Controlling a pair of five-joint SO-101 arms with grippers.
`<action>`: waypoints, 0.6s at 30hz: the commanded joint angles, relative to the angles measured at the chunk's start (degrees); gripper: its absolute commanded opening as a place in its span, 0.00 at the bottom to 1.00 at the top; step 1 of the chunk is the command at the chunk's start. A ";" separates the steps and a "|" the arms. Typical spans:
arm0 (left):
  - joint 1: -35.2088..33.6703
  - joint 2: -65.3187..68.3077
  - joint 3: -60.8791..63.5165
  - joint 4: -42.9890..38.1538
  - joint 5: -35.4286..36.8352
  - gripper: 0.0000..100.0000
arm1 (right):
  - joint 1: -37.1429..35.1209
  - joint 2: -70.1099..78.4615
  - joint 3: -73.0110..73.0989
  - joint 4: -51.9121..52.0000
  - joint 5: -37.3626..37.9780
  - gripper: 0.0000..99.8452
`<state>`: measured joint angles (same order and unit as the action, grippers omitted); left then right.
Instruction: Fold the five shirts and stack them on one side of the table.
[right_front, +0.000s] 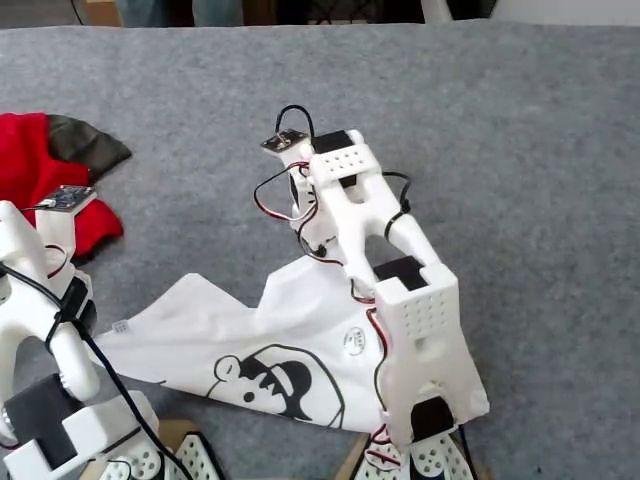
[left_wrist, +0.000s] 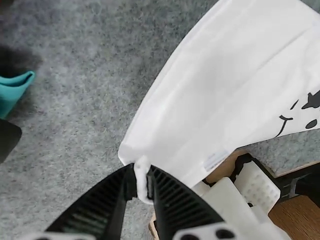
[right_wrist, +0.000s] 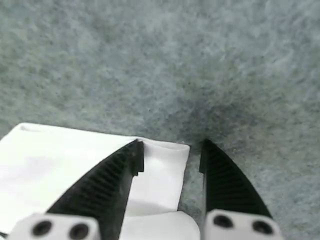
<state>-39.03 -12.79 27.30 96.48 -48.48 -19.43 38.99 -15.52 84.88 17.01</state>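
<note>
A white shirt (right_front: 290, 340) with a black cartoon print lies crumpled at the table's near middle. My left gripper (left_wrist: 140, 172) is shut on a corner of the white shirt (left_wrist: 235, 90); in the high view the left gripper (right_front: 84, 316) is at the shirt's left tip. My right gripper (right_wrist: 170, 155) is open above the shirt's far corner (right_wrist: 160, 160), with one finger (right_wrist: 117, 170) over the cloth and the other finger (right_wrist: 220, 175) over bare mat. The right arm (right_front: 350, 190) arches over the shirt from the near edge.
A red shirt (right_front: 30, 170) and a dark grey one (right_front: 90, 145) lie bunched at the far left. A teal cloth (left_wrist: 12, 92) lies near the left gripper. Grey mat (right_front: 500, 150) covers the table, with wide bare room at the right and back. The arm bases (right_front: 420, 455) stand at the near edge.
</note>
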 joint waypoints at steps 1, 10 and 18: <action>-0.75 -0.88 -0.13 0.88 0.70 0.03 | 1.05 -4.53 -0.66 2.46 -2.46 0.19; -0.66 -0.88 -0.13 0.88 0.70 0.03 | 1.05 -10.33 4.53 0.70 -3.08 0.19; -0.66 -0.88 -0.13 0.88 0.70 0.03 | 1.05 -4.18 6.11 -4.13 -3.08 0.19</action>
<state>-39.03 -12.79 27.30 96.48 -48.48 -19.25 33.98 -9.45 81.89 14.20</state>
